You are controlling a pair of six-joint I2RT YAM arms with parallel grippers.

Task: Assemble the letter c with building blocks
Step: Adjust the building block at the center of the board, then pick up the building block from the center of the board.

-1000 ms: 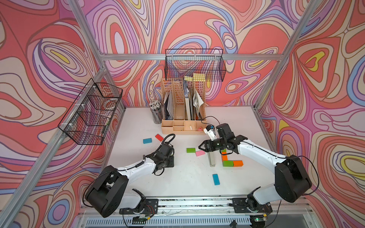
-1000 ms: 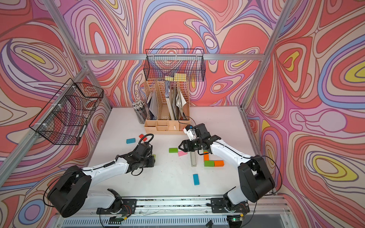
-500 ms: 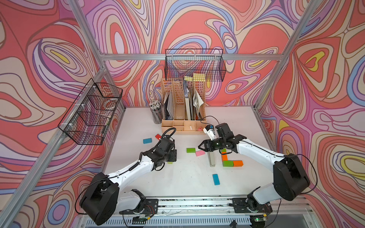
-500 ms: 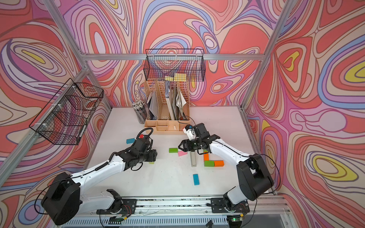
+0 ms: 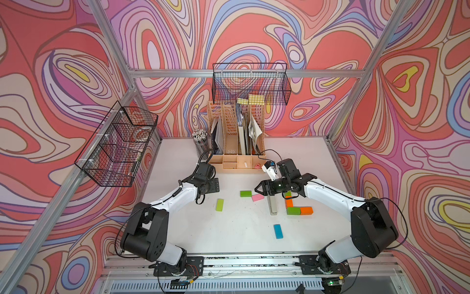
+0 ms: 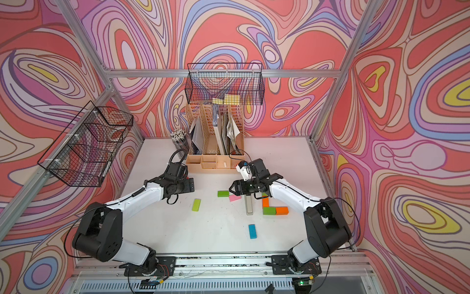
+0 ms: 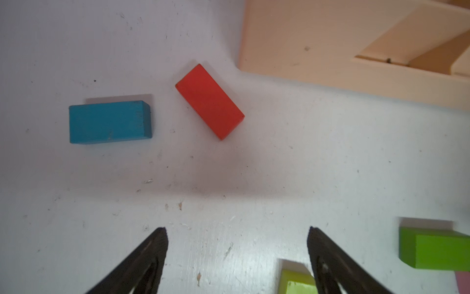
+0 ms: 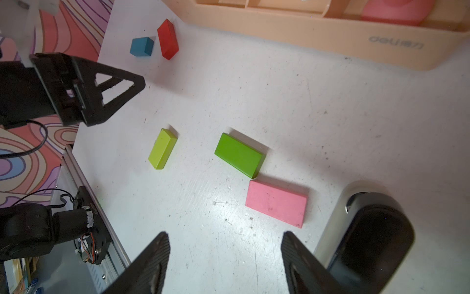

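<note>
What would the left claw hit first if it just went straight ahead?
Most likely the red block, lying almost dead ahead of the open left claw; depth is unclear, so it might touch bare table first.

The left end effector (image 7: 237,229) has been drawn away from the lime block (image 5: 220,205) and carried toward the far side of the surface (image 5: 236,236). Its jaws have been spread wide, and nothing is held between them. The lime block, covered a second ago, is now left exposed. The red block (image 7: 209,101) and the blue block (image 7: 109,122) have been hidden beneath the left arm in both top views.
</note>
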